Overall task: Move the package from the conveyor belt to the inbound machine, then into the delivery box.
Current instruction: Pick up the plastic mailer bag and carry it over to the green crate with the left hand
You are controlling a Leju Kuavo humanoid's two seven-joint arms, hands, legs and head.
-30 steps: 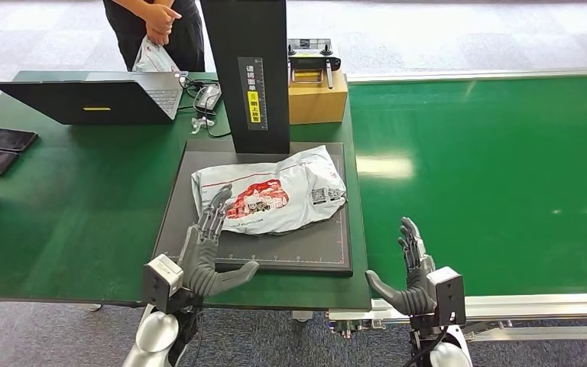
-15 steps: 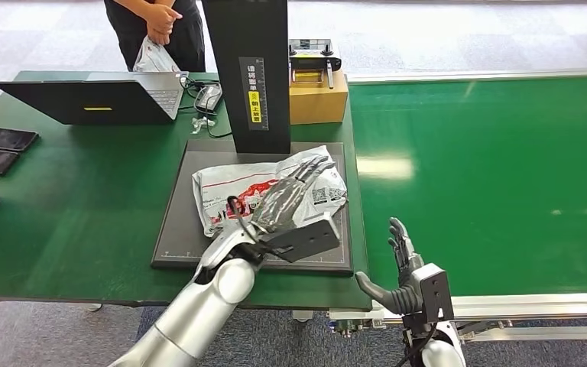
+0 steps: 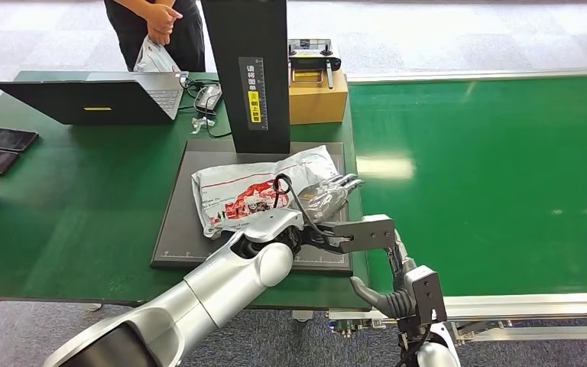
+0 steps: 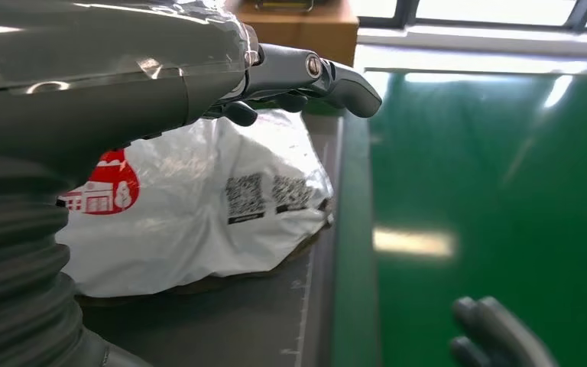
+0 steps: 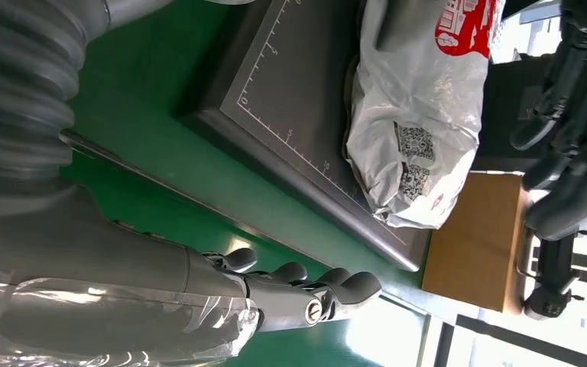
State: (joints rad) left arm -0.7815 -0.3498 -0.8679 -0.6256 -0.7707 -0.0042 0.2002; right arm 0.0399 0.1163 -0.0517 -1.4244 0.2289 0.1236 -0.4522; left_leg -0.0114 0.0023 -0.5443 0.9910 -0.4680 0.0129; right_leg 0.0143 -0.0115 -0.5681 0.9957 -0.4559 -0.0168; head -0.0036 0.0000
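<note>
Left robot hand (image 3: 329, 195) moved right, fingers apart over package (image 3: 252, 195) right edge

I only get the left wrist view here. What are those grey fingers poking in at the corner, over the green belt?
Observer: That is the robot's right hand, open and holding nothing, raised at the near edge of the conveyor belt.
Operator: Is anything standing behind the white bag?
Observer: Yes, a tall black column rises at the far edge of the dark plate that the package lies on.
Operator: Anyone around?
Observer: A person stands beyond the table, holding another white bag.
</note>
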